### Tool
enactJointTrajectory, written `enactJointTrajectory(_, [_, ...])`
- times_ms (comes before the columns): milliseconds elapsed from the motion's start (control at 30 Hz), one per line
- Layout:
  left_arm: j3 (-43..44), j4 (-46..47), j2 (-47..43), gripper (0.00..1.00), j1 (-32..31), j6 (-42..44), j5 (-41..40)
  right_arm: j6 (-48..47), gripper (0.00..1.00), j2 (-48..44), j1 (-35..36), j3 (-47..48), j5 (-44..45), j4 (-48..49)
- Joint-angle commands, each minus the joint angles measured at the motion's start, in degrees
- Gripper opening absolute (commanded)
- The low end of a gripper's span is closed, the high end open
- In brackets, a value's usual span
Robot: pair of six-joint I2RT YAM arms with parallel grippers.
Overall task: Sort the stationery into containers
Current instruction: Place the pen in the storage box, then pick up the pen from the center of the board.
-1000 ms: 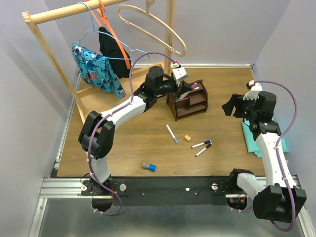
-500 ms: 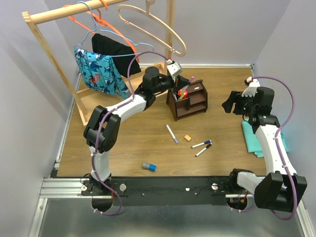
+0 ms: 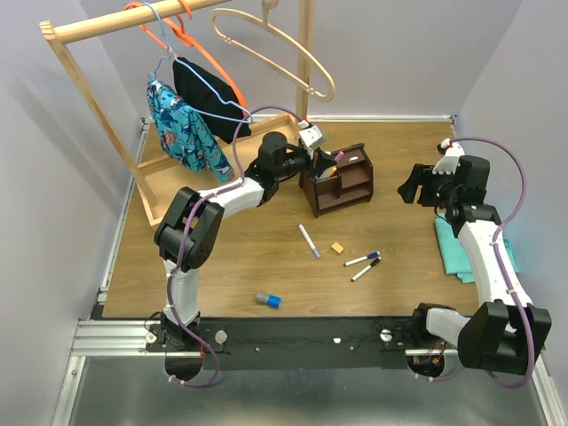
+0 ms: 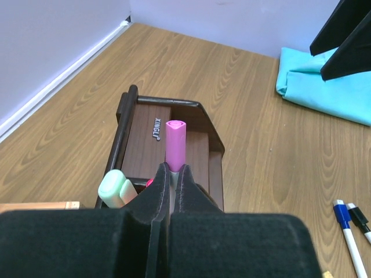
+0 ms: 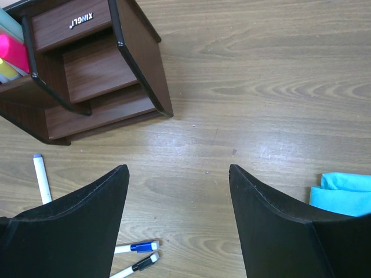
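My left gripper (image 4: 173,171) is shut on a thin white marker with a pink cap (image 4: 175,139), held over the dark brown organiser (image 4: 145,130); in the top view the left gripper (image 3: 323,160) is at the organiser's (image 3: 351,182) left end. A mint green item (image 4: 116,188) stands in a compartment. My right gripper (image 5: 177,169) is open and empty above bare floor, to the right of the organiser (image 5: 87,63). On the floor lie a purple-capped marker (image 3: 308,240), a tan cube (image 3: 337,248), a blue-capped marker (image 3: 362,259), a black-capped marker (image 3: 365,270) and a grey-blue cylinder (image 3: 268,299).
A pale wooden clothes rack (image 3: 89,80) with hangers and garments stands at the back left, close behind the left arm. A teal cloth (image 3: 461,253) lies at the right edge under the right arm. Walls bound the board at the back and sides.
My left gripper has come down and forward with the pink-capped marker to the organiser's left end. The garments on the rack have swung. The right arm has barely moved.
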Motion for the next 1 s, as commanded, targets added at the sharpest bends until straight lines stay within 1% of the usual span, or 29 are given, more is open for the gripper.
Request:
enactJointTrajectory(0, [-2.06,2.24,0.37,0.0,0.23,0.3,-0.7,-0.8,0.77,0.51,-0.49,0.19,0.17,0.79])
enactJointTrajectory(100, [-3.64,2.06,-0.42,0.0,0.58,0.3,-0.7,-0.71,0.77,0.6,-0.49,0.11,0.08,1.14])
enactJointTrajectory(200, [-5.14,0.75,-1.73,0.09,1.11,1.35,-0.61,-0.44,0.77,0.6,-0.49,-0.07,-0.01,1.58])
enactJointTrajectory(367, [-6.19,-1.97,-3.93,0.14,1.99,3.1,-0.78,0.17,0.77,0.07,-0.49,-0.51,-0.36,2.19])
enactJointTrajectory(467, [-6.63,-3.3,-4.81,0.27,2.08,3.72,-1.4,0.44,0.77,-0.54,-0.49,-0.69,-0.62,2.46])
enactJointTrajectory(500, [-6.72,-3.47,-5.77,0.32,2.08,3.72,-1.49,0.61,0.77,-0.81,-0.49,-0.77,-0.62,2.46])
enactJointTrajectory(600, [-6.37,-5.48,-8.06,0.43,2.08,3.72,-0.97,0.79,0.77,-1.86,-0.49,-1.04,-0.89,2.55])
enactJointTrajectory(667, [-5.67,-7.25,-10.43,0.46,1.99,3.9,0.26,1.14,0.77,-3.0,-0.49,-1.3,-0.98,2.63])
enactJointTrajectory(800, [-4.44,-15.66,-14.73,0.49,1.55,4.07,2.81,1.58,0.77,-5.37,-0.49,-3.32,-1.68,2.81])
enactJointTrajectory(867, [-5.31,-18.93,-16.67,0.51,1.11,7.67,4.22,1.75,0.77,-6.69,-0.49,-3.93,-1.85,2.81])
enactJointTrajectory(900, [-5.66,-22.77,-18.68,0.52,0.59,9.07,5.18,1.84,0.77,-7.22,-0.49,-4.2,-2.03,2.9])
enactJointTrajectory(967, [-6.37,-28.05,-20.72,0.52,0.24,16.87,7.2,1.58,0.77,-8.19,-0.49,-5.08,-2.12,2.64])
